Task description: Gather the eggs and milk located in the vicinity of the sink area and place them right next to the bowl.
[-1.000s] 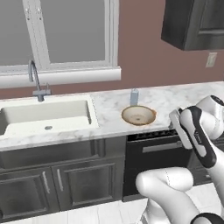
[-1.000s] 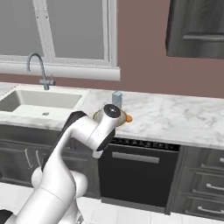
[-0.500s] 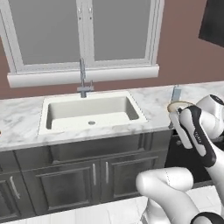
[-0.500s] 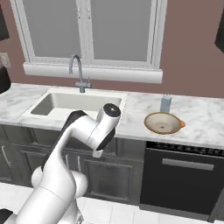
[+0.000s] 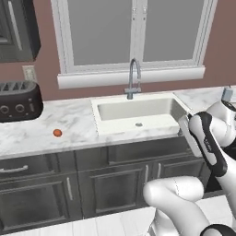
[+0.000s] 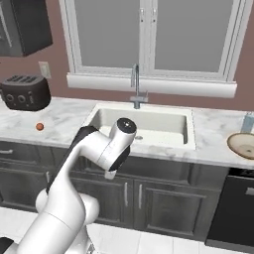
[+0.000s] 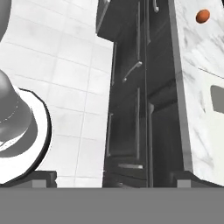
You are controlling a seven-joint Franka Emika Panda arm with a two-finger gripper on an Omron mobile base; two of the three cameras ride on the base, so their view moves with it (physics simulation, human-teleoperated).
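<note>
You can read no labels here; your tool (image 7: 115,177) hangs released before the dark cabinets (image 7: 131,100); the egg (image 5: 57,132) lies on the bench (image 5: 69,126), left of the sink (image 5: 138,113), well apart from the tool.

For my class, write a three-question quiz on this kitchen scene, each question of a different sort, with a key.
1. True or false: the small orange-brown egg lies inside the cream-white sink.
2. The dark toaster stands: A) left of the sink, B) right of it, C) inside it.
3. Fill in: the pale blue-grey milk carton stands behind the tan ____.

Key: 1 false; it lies on the marble counter. 2 A. 3 bowl.
</note>
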